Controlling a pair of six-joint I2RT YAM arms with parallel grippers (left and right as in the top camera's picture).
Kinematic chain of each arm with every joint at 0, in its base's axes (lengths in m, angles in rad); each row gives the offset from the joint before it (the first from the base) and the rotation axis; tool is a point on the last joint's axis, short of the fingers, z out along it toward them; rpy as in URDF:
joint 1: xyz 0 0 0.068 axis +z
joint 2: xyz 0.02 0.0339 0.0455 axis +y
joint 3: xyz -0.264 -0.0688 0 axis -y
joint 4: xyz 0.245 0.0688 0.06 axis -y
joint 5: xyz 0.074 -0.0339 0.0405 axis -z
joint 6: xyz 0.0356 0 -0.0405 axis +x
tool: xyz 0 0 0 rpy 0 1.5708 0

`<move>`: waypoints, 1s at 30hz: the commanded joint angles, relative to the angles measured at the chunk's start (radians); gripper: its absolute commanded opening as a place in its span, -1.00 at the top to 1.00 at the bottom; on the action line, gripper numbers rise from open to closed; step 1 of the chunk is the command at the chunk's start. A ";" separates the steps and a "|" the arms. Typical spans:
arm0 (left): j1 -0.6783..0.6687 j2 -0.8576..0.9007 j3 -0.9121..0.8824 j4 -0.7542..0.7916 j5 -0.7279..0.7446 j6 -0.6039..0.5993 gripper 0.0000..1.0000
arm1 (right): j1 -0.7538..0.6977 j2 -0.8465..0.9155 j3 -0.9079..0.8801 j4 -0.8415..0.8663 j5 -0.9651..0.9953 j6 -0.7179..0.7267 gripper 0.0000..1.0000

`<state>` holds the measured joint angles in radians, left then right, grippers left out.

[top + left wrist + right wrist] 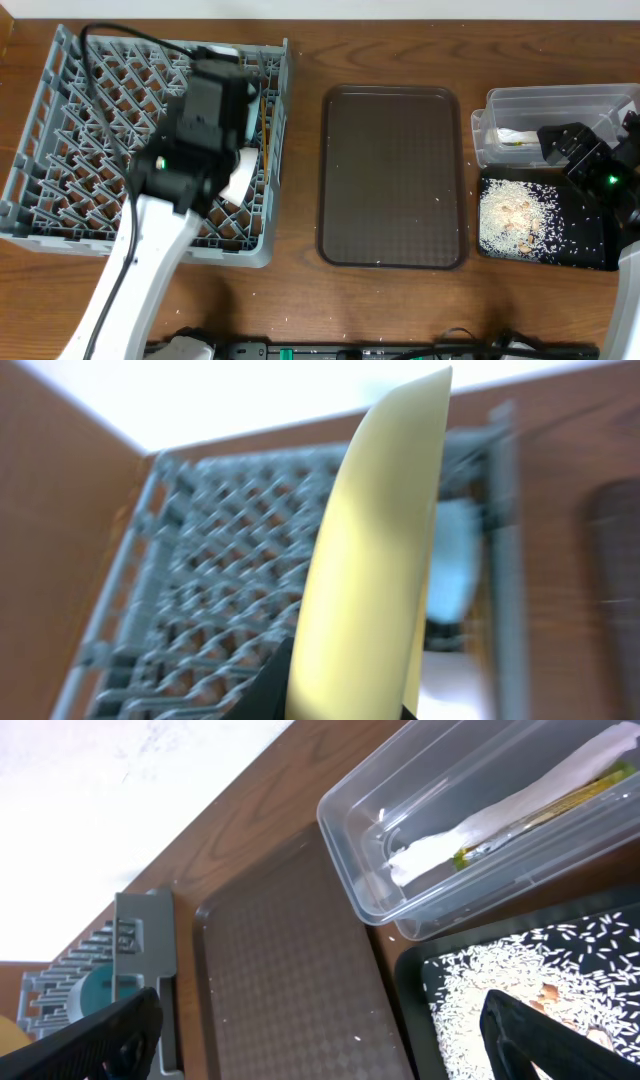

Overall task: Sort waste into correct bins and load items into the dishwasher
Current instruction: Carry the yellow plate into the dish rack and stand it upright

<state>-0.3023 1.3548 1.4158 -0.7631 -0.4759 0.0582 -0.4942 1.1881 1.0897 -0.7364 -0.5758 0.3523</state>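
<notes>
My left gripper (345, 700) is shut on the round yellow plate (375, 560) and holds it on edge over the grey dish rack (200, 580). In the overhead view the left arm (205, 110) covers the rack (60, 150). A light blue bowl (455, 575) sits in the rack by its right wall, and a white dish (240, 172) shows beside the arm. My right gripper (320, 1040) is open and empty above the table near the bins. The clear tub (400, 850) holds the white paper piece (500, 810) and the green wrapper (565, 795). The black tray (590, 235) holds rice scraps (510, 215).
The dark brown serving tray (392, 175) lies between the rack and the bins, with a few rice grains on it. A few grains also lie scattered on the wooden table. The rack's corner (135, 935) shows in the right wrist view.
</notes>
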 commanded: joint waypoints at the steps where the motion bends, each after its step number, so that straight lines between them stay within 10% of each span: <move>1: 0.082 0.064 -0.008 0.006 -0.026 0.072 0.85 | -0.004 -0.004 0.008 -0.001 0.026 0.021 -0.99; 6: 0.145 0.158 -0.008 0.047 0.053 0.254 0.85 | -0.004 -0.004 0.008 -0.001 0.026 0.021 -0.99; 23: 0.155 0.393 -0.008 0.151 0.055 0.300 0.70 | -0.004 -0.004 0.008 -0.001 0.026 0.021 -0.98; 29: 0.153 0.393 -0.008 0.143 0.068 0.295 -0.15 | -0.004 -0.004 0.008 -0.001 0.026 0.021 -0.98; 30: 0.150 0.388 -0.008 0.136 0.068 0.291 -0.54 | -0.004 -0.004 0.008 -0.001 0.026 0.021 -0.99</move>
<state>-0.1516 1.7405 1.4132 -0.6201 -0.4156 0.3550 -0.4942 1.1885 1.0893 -0.7368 -0.5491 0.3607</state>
